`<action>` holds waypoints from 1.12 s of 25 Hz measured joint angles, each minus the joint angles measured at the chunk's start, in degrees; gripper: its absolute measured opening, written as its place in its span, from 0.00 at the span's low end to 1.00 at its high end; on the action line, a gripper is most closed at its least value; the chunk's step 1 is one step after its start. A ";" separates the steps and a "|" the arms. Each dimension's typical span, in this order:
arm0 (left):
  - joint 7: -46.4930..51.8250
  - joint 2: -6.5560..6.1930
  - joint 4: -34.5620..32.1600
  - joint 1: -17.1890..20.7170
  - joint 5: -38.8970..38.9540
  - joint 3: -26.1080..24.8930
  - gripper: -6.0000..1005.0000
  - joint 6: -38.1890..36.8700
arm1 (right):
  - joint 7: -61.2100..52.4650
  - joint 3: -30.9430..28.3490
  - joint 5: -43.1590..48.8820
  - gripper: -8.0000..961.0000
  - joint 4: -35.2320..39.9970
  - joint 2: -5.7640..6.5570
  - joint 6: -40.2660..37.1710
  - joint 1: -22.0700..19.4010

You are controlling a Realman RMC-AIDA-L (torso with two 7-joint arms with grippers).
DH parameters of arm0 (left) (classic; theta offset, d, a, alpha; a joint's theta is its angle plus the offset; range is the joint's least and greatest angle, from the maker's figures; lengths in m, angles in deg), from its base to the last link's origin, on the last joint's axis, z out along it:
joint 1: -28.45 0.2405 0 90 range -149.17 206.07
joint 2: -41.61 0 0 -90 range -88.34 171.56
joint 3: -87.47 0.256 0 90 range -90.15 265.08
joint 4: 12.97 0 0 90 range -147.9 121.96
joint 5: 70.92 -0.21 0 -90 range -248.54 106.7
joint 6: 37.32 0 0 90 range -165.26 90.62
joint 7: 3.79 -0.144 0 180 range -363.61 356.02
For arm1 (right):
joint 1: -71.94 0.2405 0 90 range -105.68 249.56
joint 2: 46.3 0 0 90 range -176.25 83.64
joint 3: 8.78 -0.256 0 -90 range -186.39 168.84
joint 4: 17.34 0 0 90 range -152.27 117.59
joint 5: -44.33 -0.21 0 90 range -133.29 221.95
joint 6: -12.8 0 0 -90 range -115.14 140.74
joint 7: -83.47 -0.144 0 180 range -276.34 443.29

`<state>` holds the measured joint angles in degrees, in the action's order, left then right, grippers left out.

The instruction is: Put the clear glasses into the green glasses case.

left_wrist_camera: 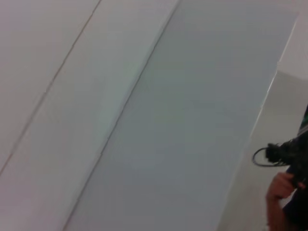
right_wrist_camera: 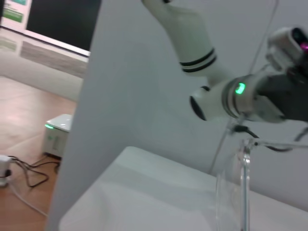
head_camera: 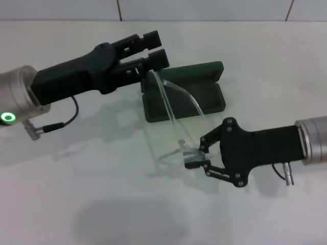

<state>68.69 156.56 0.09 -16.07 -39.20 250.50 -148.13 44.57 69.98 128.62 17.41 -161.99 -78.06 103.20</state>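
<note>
The clear glasses point(head_camera: 168, 108) are held tilted above the table, their thin arms reaching back over the green glasses case point(head_camera: 209, 97). The case lies open at the table's back middle, its lid point(head_camera: 196, 71) raised behind the tray. My right gripper point(head_camera: 193, 157) is shut on the front of the glasses, in front of the case. My left gripper point(head_camera: 156, 48) hovers open at the case's left end, just above the tip of one glasses arm. In the right wrist view the glasses point(right_wrist_camera: 240, 192) show close up, with the left arm point(right_wrist_camera: 226, 98) beyond them.
White table point(head_camera: 102, 204) with a white tiled wall behind it. The left wrist view shows only wall panels and a person's hand point(left_wrist_camera: 278, 192) at one edge. A box with a green light point(right_wrist_camera: 57, 132) and cables lie on the floor off the table.
</note>
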 joint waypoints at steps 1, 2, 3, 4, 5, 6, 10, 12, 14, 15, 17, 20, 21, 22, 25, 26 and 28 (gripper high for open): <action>-0.71 0.25 0.19 -0.01 0.02 0.00 0.83 0.36 | -0.01 0.32 0.00 0.13 0.01 0.00 -0.13 -0.03; -2.39 0.80 0.45 0.00 -0.18 0.00 0.83 1.05 | -0.05 0.50 0.00 0.13 0.01 -0.01 -0.24 -0.07; -3.94 1.16 0.53 0.04 -0.48 -0.01 0.83 1.56 | -0.18 0.53 -0.07 0.13 0.01 -0.02 -0.31 -0.12; -5.57 1.54 0.52 0.14 -0.91 0.00 0.83 2.03 | -0.33 0.55 -0.19 0.13 0.01 -0.04 -0.35 -0.16; -7.53 2.01 0.55 0.39 -1.34 0.00 0.83 2.40 | -0.55 0.55 -0.30 0.13 0.01 -0.07 -0.42 -0.17; -9.33 2.55 0.57 0.67 -1.67 0.00 0.83 2.69 | -0.84 0.53 -0.37 0.13 0.01 -0.09 -0.60 -0.19; -14.51 3.67 0.62 1.74 -2.69 0.00 0.83 3.16 | -2.42 0.13 -0.56 0.13 0.01 -0.02 -1.94 -0.19; -14.95 3.78 0.62 2.02 -3.12 0.00 0.83 3.51 | -2.57 -0.14 -0.62 0.13 0.01 0.05 -2.33 -0.16; -14.64 3.78 0.52 1.94 -4.59 0.00 0.83 3.97 | -2.29 -0.43 -0.64 0.13 0.07 0.04 -2.80 -0.26; -14.39 3.73 0.35 1.78 -5.69 0.00 0.83 4.08 | -2.03 -0.53 -0.66 0.13 0.11 0.03 -3.03 -0.36; -13.38 3.62 0.16 1.37 -7.76 0.01 0.83 4.12 | -1.34 -0.55 -0.69 0.13 0.19 -0.03 -3.28 -0.47; -10.87 3.51 0.38 0.82 -9.62 0.01 0.83 4.16 | -0.44 -0.55 -0.71 0.13 0.23 -0.11 -3.35 -0.54; -9.58 3.39 0.41 0.54 -10.47 0.01 0.83 4.19 | -0.22 -0.55 -0.71 0.13 0.23 -0.14 -3.42 -0.57; -8.65 3.22 0.39 0.22 -11.25 0.00 0.83 4.19 | -0.08 -0.55 -0.71 0.13 0.23 -0.14 -3.56 -0.57; -6.38 2.90 0.25 -0.58 -13.22 0.00 0.83 4.19 | 0.17 -0.55 -0.70 0.13 0.24 -0.10 -3.98 -0.59; -5.80 2.87 0.29 -0.75 -13.75 0.01 0.83 4.19 | 0.19 -0.55 -0.71 0.13 0.24 -0.07 -4.11 -0.59; -5.20 2.84 0.41 -1.13 -14.84 0.00 0.83 4.19 | 0.20 -0.55 -0.71 0.13 0.24 -0.04 -4.33 -0.65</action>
<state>63.49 159.40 0.50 -17.20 -54.04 250.50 -143.94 44.78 69.44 127.91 17.65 -162.03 -82.39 102.55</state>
